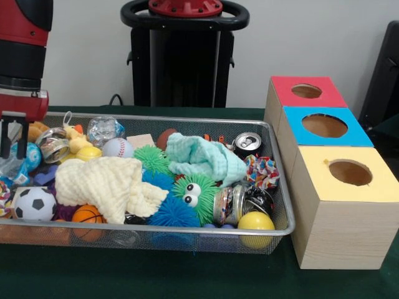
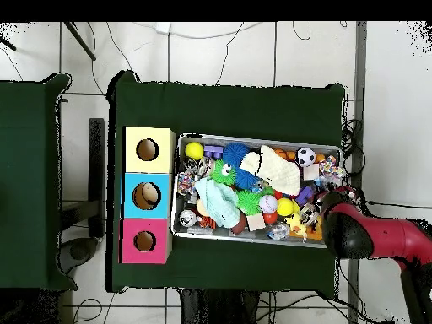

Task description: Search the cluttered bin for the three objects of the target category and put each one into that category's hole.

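Overhead, jaws (image 1: 14, 128) hover above wire bin's (image 1: 187, 232) end.

A robotics lab: a pedestal (image 1: 184, 56) against a plain white wall (image 1: 299, 37), a green-clothed table (image 2: 228, 105), and cables (image 2: 211, 38) trailing over the tiled floor (image 2: 388, 101)

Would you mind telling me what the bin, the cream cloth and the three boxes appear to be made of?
The bin looks like silver wire mesh with a shiny rounded metal rim. The cream cloth seems a soft, matte waffle-weave fabric, crumpled in folds. The boxes look like pale wood or wood-grain laminate, with flat coloured tops, possibly card.
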